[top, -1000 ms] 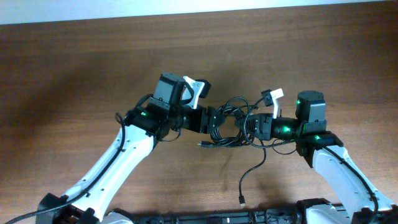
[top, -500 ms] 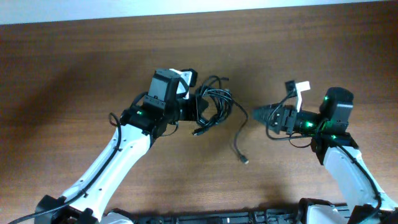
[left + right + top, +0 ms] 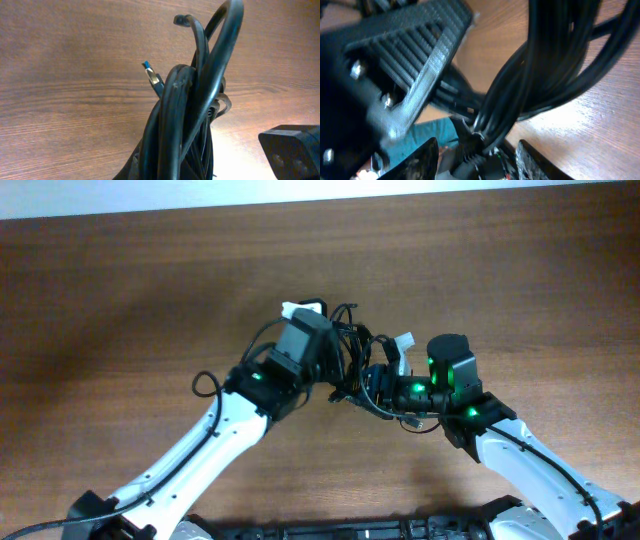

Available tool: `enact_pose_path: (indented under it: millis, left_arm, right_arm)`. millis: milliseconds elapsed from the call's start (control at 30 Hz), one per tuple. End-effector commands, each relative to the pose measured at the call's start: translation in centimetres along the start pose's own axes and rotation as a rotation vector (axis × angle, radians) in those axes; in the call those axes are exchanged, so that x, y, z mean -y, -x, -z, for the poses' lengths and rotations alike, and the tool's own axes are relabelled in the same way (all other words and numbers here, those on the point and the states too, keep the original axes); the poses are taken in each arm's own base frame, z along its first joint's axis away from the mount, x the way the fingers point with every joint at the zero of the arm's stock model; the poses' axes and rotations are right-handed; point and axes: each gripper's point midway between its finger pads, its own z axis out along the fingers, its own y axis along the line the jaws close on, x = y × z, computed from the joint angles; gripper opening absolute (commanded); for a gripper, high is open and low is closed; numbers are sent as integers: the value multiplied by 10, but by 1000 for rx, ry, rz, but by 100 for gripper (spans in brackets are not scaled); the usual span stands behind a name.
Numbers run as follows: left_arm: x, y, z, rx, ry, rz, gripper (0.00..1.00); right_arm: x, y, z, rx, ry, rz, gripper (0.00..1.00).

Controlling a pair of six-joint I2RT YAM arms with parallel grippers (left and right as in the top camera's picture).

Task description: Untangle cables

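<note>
Brown wooden table (image 3: 120, 300) lies under both arms, which meet at its middle. On the right, the right gripper (image 3: 477, 150) stands half open, its fingers (image 3: 427, 157) on either side of the cables (image 3: 190, 115). Just to its left, the left gripper (image 3: 335, 363) is clamped on that bunch and holds it upright. A blue-tipped plug (image 3: 150, 75) sticks out.

Quick tally: there was one table (image 3: 120, 290) and two arms on it, the left arm (image 3: 205, 442) and the right arm (image 3: 535, 470). That made two grippers, the left gripper (image 3: 338, 366) and the right gripper (image 3: 374, 377). There was just one bunch of cables (image 3: 350, 338) between them. The strands overlapped too much for a clean count, maybe four or five in the left wrist view. Only one plug (image 3: 151, 77) showed clearly.
</note>
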Motion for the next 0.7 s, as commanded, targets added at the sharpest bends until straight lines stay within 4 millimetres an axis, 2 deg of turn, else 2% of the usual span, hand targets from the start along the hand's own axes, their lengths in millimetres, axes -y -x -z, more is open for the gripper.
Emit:
enact_pose_path:
  millis: [0,100,133,233,300,400,433,567,667]
  left_arm:
    - [1,12,8,109,87,-33,0]
    - [2,12,8,112,90,-36,0]
    - [2,12,8,112,90,-36,0]
    - [-4,11,8,101,106,-32,0]
    - [-17,4,8,49,138,-69,0]
    - [-4,-14,8,-83,-15,-229,0]
    - [-1,-15,11,-104,-61,-219,0]
    - [0,-9,23,-118,-148,-217,0]
    - [-10,-13,30,-148,-139,-226,0]
  right_arm:
    - [-1,6,-2,42,-15,-106,34]
    - [0,6,-4,53,-25,-101,6]
    - [0,6,-4,55,-26,-101,4]
    - [0,6,-4,54,-29,18,4]
    - [0,6,-4,53,-32,91,4]
    - [1,7,-4,59,-37,141,4]
    - [1,7,-4,58,-37,144,4]
    - [1,5,-4,43,-35,187,4]
    - [1,6,-3,48,-36,209,4]
